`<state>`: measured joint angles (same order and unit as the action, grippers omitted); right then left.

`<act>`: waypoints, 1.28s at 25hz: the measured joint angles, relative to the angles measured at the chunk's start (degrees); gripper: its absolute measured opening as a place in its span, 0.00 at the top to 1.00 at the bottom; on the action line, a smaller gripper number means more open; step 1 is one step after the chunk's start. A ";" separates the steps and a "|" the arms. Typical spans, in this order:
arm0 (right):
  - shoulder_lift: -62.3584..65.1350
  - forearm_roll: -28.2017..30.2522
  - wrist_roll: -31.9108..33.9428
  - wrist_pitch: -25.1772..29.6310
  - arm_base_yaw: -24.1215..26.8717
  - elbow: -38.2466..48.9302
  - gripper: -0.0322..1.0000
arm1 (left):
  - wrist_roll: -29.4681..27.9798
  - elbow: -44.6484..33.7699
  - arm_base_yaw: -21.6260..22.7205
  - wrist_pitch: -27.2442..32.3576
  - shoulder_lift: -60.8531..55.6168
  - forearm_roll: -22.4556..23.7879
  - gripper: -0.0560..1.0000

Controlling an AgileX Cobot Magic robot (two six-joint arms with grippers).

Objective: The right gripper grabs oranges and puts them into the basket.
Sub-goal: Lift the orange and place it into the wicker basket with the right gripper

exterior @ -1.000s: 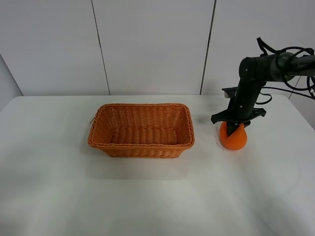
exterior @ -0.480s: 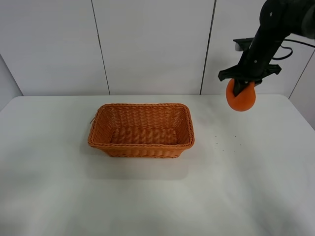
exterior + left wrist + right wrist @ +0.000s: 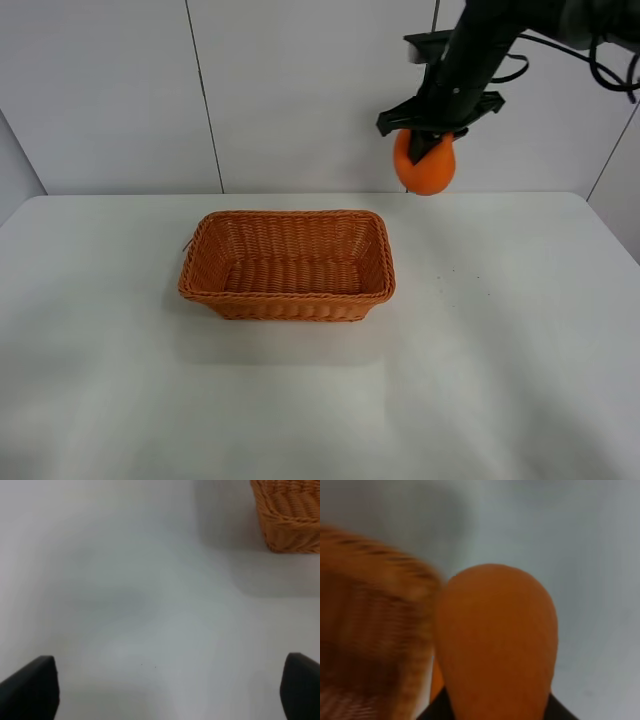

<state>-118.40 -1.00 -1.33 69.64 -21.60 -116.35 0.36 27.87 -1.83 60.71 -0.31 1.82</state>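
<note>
Above the table [image 3: 520, 380], the orange [image 3: 425, 172] hangs clamped under the right gripper [image 3: 432, 142].

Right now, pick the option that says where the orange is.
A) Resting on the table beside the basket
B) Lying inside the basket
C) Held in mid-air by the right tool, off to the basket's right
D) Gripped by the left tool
C: in the high view the orange hangs clamped in the right tool, raised off to the right of the basket, which has nothing in it.
</note>
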 joint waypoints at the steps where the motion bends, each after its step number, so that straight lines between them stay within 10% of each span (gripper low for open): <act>1: 0.00 0.00 0.00 -0.58 -2.07 0.00 0.87 | 0.00 0.00 0.00 0.00 0.00 0.00 0.01; 15: -14.76 -0.32 0.49 -16.66 -16.46 -0.06 0.85 | 0.00 0.00 0.00 0.00 0.00 0.00 0.01; 21: -16.98 -0.52 0.84 -15.51 -16.30 -0.42 0.38 | 0.00 0.00 0.00 0.00 0.00 0.00 0.01; 32: -16.30 -0.69 0.86 -0.82 -15.06 -18.73 0.30 | 0.00 0.00 0.00 0.00 0.00 0.00 0.01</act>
<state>-134.70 -1.69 -0.46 68.82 -36.66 -135.09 0.36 27.87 -1.83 60.71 -0.31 1.82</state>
